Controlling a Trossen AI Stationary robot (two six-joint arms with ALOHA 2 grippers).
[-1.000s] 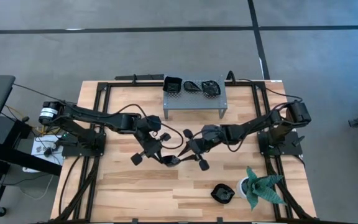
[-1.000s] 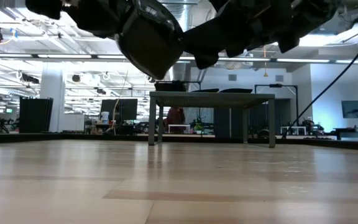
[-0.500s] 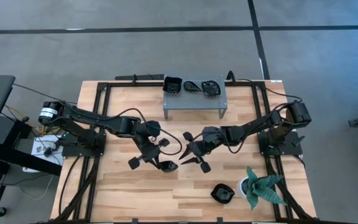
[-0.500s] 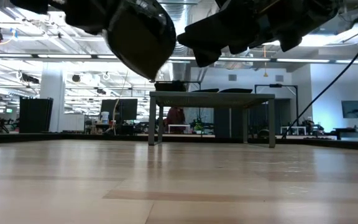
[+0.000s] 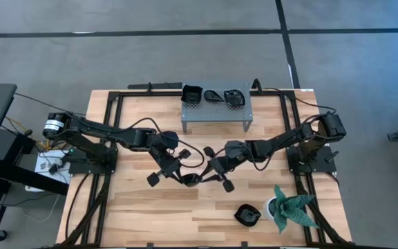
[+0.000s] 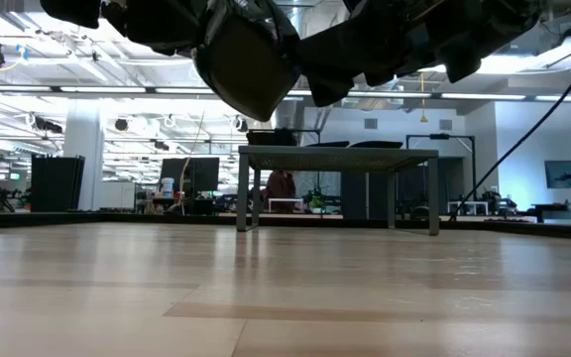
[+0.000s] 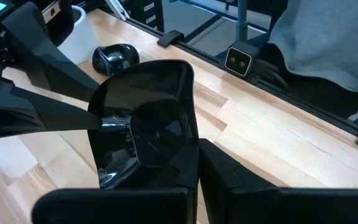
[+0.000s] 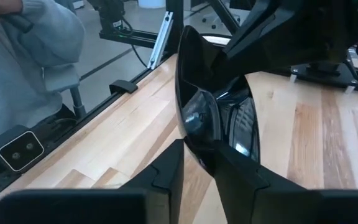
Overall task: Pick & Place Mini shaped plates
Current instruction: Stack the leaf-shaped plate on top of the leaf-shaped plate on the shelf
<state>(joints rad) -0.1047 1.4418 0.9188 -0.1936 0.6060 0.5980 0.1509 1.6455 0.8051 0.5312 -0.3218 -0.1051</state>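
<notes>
Mini plate point(image 5: 191, 179), airborne before the shelf point(image 5: 216, 111), pinched by my shut left gripper point(image 5: 178, 174) and my right gripper point(image 5: 209, 171) part-closed on its opposite rim: I judge mistimed release drops it.

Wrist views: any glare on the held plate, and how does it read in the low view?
Left wrist view: the held plate, pinched by the left gripper, shows soft white glints near its lower rim. Right wrist view: bright highlights streak the same plate, with the right gripper at its edge. Low view: backlit by ceiling lights, plate and arms read as a black silhouette.
</notes>
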